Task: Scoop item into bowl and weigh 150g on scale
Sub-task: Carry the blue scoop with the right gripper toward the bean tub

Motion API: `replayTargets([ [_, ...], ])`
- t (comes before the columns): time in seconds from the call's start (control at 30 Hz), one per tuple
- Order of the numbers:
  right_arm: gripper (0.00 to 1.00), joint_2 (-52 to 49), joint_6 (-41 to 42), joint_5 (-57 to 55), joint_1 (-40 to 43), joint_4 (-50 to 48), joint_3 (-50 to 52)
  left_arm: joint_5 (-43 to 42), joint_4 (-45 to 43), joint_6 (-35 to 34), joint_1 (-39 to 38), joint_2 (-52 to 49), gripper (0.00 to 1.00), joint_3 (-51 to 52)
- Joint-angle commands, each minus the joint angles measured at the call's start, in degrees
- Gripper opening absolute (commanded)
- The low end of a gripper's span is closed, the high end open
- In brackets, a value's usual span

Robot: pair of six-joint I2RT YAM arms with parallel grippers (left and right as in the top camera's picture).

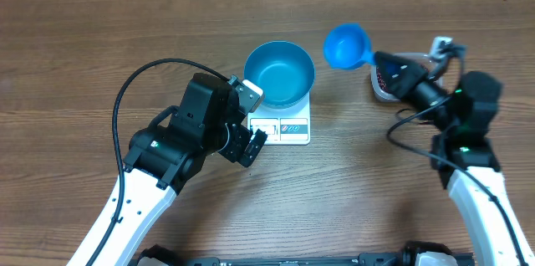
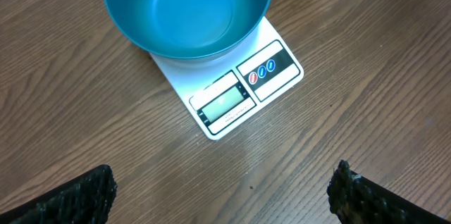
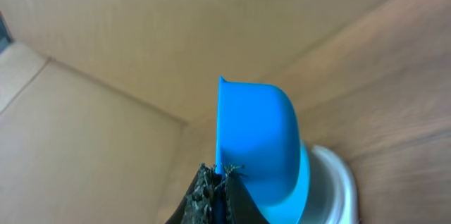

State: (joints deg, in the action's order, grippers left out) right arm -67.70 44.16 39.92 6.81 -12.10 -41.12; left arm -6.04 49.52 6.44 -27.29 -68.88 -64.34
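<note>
Brown wood-grain table (image 1: 84, 48), plain cardboard-coloured walls showing behind in the right wrist view. Right claw (image 1: 386, 63) is clamping tight on the handle of a small blue plastic scoop (image 1: 347, 46), holding it raised just ahead of its fingertips. Round deep blue bowl (image 1: 279, 74) is sitting on the flat white square scale (image 1: 288, 130), left of the scoop, looking empty. Left claw (image 2: 225, 203) is hanging wide open, gripping nothing, with the scale just ahead of it. Dark red-brown beans (image 1: 380, 78) are lying in a clear plastic tub (image 1: 378, 92) directly under the right claw, which is hiding most of them. Scoop cup is showing plain blue, so probably still the scooping step, nothing delivered. Next move is calling for a dip into the tub. Scale display is unreadable.
</note>
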Motion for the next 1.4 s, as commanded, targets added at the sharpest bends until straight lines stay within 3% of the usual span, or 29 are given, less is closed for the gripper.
replayTargets([
  [0.0, 0.04, 0.1, -4.7, 5.6, 5.1, 3.3, -4.8, -1.0, -0.1, 1.1, -0.1, 0.0, 1.0, 0.0],
  [0.27, 0.04, 0.1, -14.7, 6.7, 12.1, 19.2, -11.4, -1.0, -0.1, 1.1, -0.1, 0.0, 0.99, 0.0],
  [0.4, 0.04, 0.1, -16.7, 4.7, 12.3, 22.1, -11.9, -1.0, -0.1, 1.1, -0.1, 0.0, 1.0, 0.0],
  [1.37, 0.04, 0.1, -17.1, 4.7, 12.3, 23.2, -11.9, -0.9, -2.7, 1.3, -0.1, 0.0, 1.0, 0.0],
])
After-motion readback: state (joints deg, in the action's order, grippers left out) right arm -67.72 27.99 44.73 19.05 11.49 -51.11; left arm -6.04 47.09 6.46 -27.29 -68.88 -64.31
